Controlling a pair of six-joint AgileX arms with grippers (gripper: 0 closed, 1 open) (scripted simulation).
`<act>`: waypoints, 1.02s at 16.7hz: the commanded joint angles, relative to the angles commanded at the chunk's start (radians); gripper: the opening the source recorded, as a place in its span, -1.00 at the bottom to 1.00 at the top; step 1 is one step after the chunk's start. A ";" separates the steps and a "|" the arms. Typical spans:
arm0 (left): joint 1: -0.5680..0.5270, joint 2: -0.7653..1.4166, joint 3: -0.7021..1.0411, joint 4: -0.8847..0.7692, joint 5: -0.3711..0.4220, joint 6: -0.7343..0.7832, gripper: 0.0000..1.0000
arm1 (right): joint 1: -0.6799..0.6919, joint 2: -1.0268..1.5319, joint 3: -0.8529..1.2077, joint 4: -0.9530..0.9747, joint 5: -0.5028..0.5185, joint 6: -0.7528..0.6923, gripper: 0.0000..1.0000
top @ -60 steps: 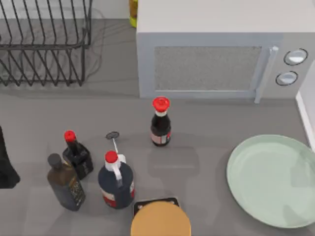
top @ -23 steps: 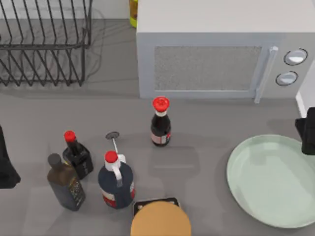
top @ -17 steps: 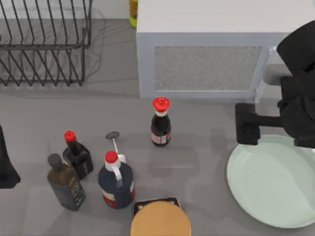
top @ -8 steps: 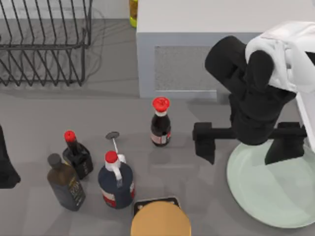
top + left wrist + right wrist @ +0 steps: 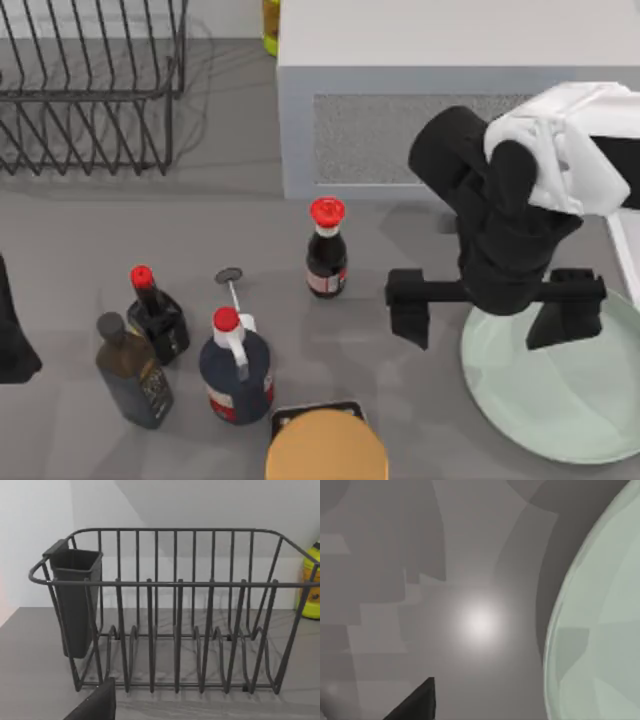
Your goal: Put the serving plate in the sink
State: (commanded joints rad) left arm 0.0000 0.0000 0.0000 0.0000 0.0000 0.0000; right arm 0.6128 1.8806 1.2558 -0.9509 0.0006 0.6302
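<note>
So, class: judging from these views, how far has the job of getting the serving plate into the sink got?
Done: nothing is moved yet; the serving plate lies flat on the table at its right side. In hand: the right pincer hangs open above the plate's left rim, one finger outside it, the other over the plate. The left arm sits parked at the left edge. Left: gripping, lifting and carrying the plate to the sink.

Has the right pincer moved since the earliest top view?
Yes. The right pincer has come in over the serving plate's left rim, below the microwave.
</note>
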 joint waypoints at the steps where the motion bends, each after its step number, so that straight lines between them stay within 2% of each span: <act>1: 0.000 0.000 0.000 0.000 0.000 0.000 1.00 | 0.001 0.020 -0.025 0.054 0.000 0.001 1.00; 5: 0.000 0.000 0.000 0.000 0.000 0.000 1.00 | 0.004 0.099 -0.119 0.235 0.001 0.004 1.00; 10: 0.000 0.000 0.000 0.000 0.000 0.000 1.00 | 0.005 0.118 -0.141 0.264 0.001 0.005 1.00; 17: 0.000 0.000 0.000 0.000 0.000 0.000 1.00 | 0.005 0.118 -0.141 0.264 0.001 0.005 -0.06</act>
State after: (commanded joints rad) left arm 0.0000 0.0000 0.0000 0.0000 0.0000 0.0000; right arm 0.6182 1.9986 1.1149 -0.6870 0.0014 0.6348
